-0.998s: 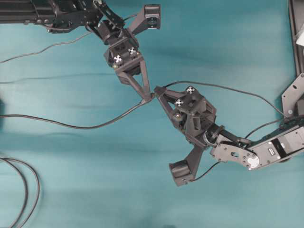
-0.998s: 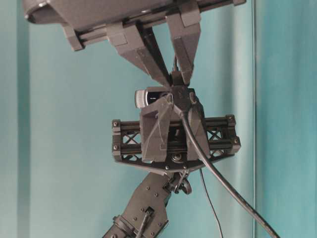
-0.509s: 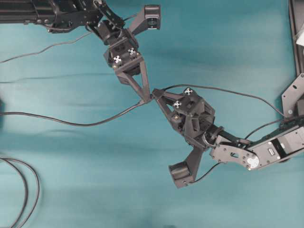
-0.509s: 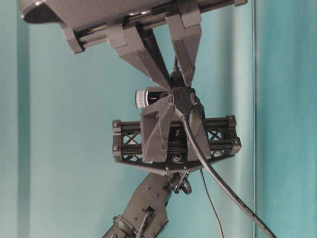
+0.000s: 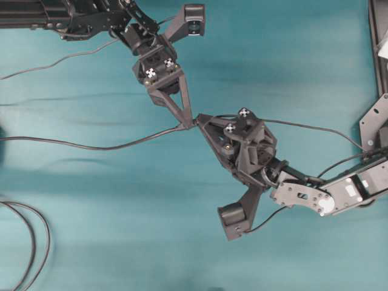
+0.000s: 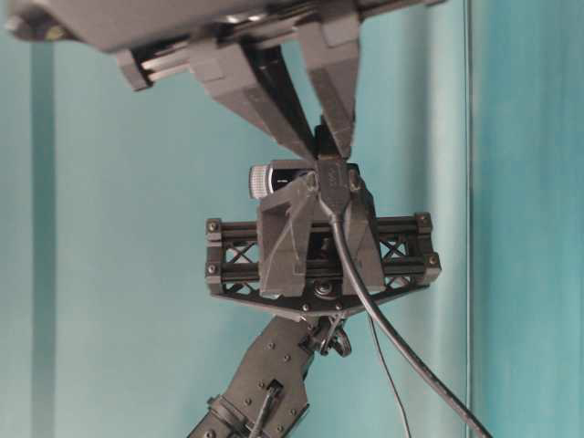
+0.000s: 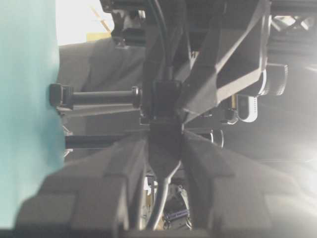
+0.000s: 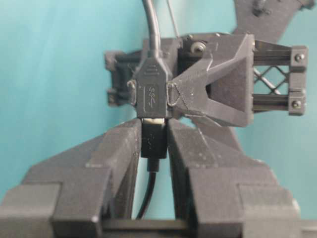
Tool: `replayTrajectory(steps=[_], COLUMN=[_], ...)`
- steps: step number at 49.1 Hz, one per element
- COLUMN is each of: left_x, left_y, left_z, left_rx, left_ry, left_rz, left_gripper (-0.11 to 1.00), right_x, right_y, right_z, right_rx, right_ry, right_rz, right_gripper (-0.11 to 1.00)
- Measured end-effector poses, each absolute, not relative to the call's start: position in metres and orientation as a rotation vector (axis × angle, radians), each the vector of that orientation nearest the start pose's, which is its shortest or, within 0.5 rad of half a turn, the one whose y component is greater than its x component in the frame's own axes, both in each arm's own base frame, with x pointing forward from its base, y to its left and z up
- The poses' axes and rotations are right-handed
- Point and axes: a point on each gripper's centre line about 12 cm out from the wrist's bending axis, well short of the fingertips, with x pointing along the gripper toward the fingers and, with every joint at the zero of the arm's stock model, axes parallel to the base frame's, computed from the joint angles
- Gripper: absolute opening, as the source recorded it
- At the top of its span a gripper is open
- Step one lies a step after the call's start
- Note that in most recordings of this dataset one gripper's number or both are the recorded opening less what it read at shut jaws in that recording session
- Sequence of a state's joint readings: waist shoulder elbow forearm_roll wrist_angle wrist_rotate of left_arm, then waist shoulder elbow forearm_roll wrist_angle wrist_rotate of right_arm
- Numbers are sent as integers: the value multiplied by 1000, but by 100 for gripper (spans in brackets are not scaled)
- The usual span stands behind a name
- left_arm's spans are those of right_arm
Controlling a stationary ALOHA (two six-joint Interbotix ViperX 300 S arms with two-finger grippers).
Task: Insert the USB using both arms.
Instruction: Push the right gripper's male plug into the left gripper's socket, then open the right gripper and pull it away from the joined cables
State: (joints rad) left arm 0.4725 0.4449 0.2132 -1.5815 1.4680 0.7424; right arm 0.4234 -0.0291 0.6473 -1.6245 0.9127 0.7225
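On socket end (image 8: pixel 152 94): embossed USB trident logo

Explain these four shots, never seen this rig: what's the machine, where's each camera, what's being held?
Two black robot arms work over a teal table. One camera looks straight down, one sits at table level, and one rides on each wrist. Seen from above, the left tool comes from the top left and the right tool from the lower right; their tips meet mid-table. The right wrist view shows it best: the right tool grips the small USB plug, and the left tool grips the wider socket end of another cable. The two connectors are lined up end to end and touching. Spare black cables lie looped at the lower left.
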Motion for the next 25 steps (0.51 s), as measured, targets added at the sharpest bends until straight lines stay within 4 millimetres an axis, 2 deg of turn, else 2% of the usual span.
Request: replayTrajectory(steps=[11,22,25], left_x=[437,439,439], left_y=[91,93,95], left_z=[182,183,183], left_rx=[-1323,-1320,-1321], left_ry=[785,776,774], left_rz=[-772,-757,-754], left_gripper=[25,25,25], right_x=[365,367,366], right_y=[57,60,60], right_z=[218,220,220], right_rx=[-1214,-1174,-1169], right_ry=[647,640,639], right_rz=[-249,-254,-256], right_gripper=[22,81,84])
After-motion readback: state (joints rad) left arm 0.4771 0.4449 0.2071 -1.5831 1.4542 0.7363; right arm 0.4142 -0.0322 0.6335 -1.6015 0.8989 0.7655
